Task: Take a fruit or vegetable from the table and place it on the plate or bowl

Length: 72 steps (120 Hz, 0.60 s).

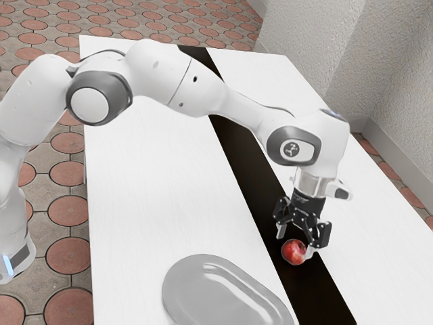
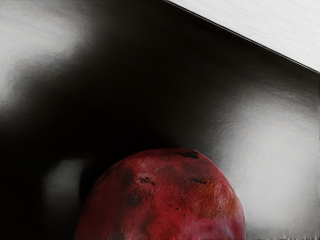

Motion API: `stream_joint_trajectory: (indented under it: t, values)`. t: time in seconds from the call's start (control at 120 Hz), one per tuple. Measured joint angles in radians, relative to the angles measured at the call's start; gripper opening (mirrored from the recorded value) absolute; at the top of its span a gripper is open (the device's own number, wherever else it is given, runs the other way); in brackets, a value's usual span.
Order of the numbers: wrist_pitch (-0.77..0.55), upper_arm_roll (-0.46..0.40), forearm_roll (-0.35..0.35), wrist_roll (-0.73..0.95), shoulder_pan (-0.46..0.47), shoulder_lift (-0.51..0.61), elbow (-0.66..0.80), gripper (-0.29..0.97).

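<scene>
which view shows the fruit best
The wrist view: the fruit lies close under the hand, so its red, dark-flecked skin is plain, though its lower part is cut off. The exterior view shows it whole but small, on the black strip, just below the open gripper.

The white bench [image 1: 155, 176] carries a glossy black stripe [image 1: 250, 176] along its length. A grey oval plate [image 1: 223, 291] lies on the white part. A red fruit [image 1: 293, 252] sits on the stripe, near the plate, toward the exterior view's right.
</scene>
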State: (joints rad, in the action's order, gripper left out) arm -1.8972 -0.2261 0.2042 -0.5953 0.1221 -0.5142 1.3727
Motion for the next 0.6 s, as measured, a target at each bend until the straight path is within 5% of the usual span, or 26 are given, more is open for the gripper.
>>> stream_joint_trajectory:
  t: [0.6]
  values:
    - [-0.027,-0.020,-0.001,0.024,-0.006,-0.035,-0.007,0.65]
